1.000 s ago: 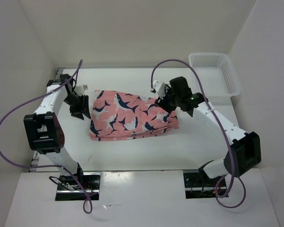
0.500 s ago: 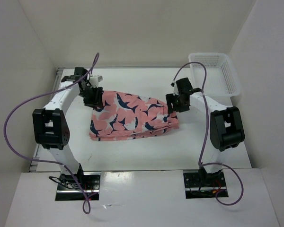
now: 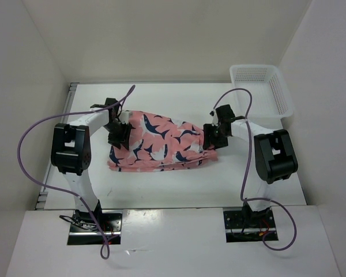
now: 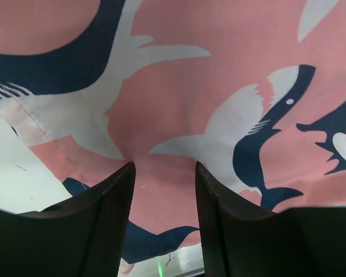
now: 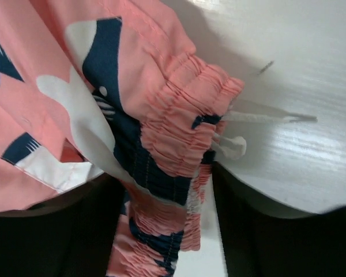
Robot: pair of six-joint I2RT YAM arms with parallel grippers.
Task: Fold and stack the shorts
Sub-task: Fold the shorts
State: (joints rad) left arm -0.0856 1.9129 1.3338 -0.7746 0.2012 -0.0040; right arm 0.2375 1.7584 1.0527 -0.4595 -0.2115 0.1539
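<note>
A white table [image 3: 161,187] forms the floor of a plain white booth. A pale back wall [image 3: 161,40] rises beyond both claws. A left side wall [image 3: 23,86] stands outward of the left claw [image 3: 116,136], and a right side wall [image 3: 328,75] outward of the right claw [image 3: 210,138]. A white mesh basket [image 3: 281,98] sits beyond the right claw, toward the far right corner. The light is soft and even, with a sheen on the tabletop beside that claw.

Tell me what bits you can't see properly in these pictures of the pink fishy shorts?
- Top view: the salmon-pink fish-print fabric shorts hide their own lower folded layers.
- Top view: the fingertips of the left gripper and right gripper sit under their black wrists.
- Right wrist view: blurred dark fingers; squeezing the gathered waistband or not, unclear.
</note>
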